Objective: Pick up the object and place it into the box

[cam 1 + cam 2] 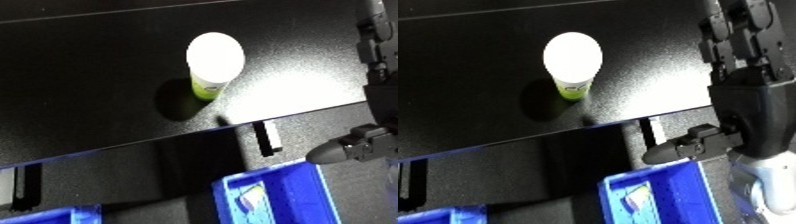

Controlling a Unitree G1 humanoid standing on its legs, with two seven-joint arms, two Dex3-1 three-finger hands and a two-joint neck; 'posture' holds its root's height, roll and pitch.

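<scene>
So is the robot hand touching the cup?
Apart. The right eye view shows bare black table between the cup and the right robot hand.

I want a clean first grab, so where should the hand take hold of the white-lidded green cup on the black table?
Probably around the side wall of the white-lidded green cup, just under its wide lid. It stands upright and apart from everything else, so the right hand, well off to its right, can come in level from the cup's right and curl around it. The round lid looks too wide to grasp from above.
</scene>
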